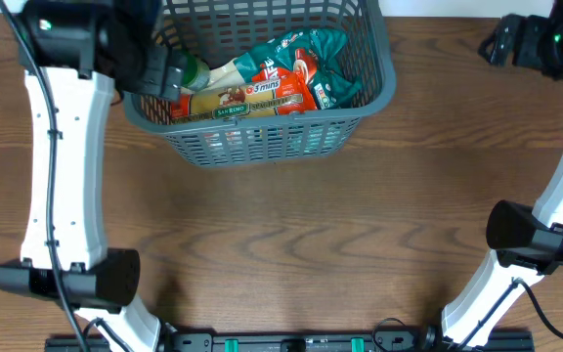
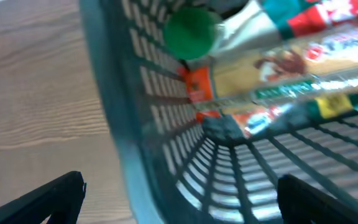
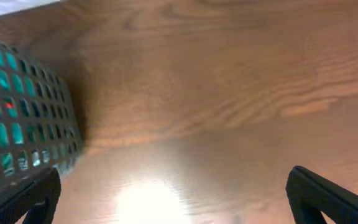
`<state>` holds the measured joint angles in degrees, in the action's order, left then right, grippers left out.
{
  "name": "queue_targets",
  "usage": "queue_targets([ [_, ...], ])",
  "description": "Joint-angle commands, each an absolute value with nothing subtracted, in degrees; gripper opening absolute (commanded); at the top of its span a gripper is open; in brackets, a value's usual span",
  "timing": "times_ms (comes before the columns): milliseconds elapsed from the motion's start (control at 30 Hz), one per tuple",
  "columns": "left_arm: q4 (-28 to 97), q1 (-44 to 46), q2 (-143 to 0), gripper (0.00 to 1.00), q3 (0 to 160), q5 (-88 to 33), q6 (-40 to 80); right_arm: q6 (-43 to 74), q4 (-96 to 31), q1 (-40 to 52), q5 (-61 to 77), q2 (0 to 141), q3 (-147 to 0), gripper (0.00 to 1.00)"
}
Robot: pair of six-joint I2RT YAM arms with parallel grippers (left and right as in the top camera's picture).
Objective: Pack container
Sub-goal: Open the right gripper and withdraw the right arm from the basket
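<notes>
Basket [image 1: 262,147] sits far centre on table [image 1: 291,244], full w/ pasta pack [image 1: 225,104], red-teal pkts [image 1: 306,73], green-capped bottle [image 2: 190,32]. Left gripper [image 2: 185,199] hangs over its left rim, fingers wide apart, nothing btwn, prob. placed to drop or tidy goods. Right gripper [image 3: 176,199] is far right, fingers apart, empty, out of the way. Wood-grain top w/ glare; room unseen bar a pale strip beyond.

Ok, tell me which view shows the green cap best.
Left wrist: the green cap is close, round and unobstructed inside the container. Overhead shows only a small, partly hidden bit; right wrist shows none of it.
</notes>
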<state>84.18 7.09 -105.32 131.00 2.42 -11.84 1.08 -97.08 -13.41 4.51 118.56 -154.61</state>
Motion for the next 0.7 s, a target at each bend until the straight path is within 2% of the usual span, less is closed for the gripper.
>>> queue_targets([
  [0, 85.9, 8.6, -100.1, 0.99, 131.3, 4.7, -11.9, 2.1, -97.3, -13.1, 4.3, 117.5, -153.3, 0.99],
  [100, 87.7, 9.4, -97.9, 0.99, 131.3, 4.7, -10.7, 2.1, -97.3, -12.0, 4.5, 114.1, -148.6, 0.99],
  [267, 87.7, 9.4, -92.5, 0.99, 125.7, 4.5, -9.7, 2.1, -97.3, -10.8, 2.0, 104.8, -130.5, 0.99],
  [467, 79.0, 9.4, -80.5, 0.98, 104.4, 4.5, -9.5, 2.1, -90.1, -9.7, 3.5, 93.3, -106.9, 0.99],
  [667, 66.0, 9.4, -67.1, 0.99, 82.5, 1.6, -12.2, 4.7, -73.8, -5.2, 3.5, 79.8, -81.5, 0.99],
])
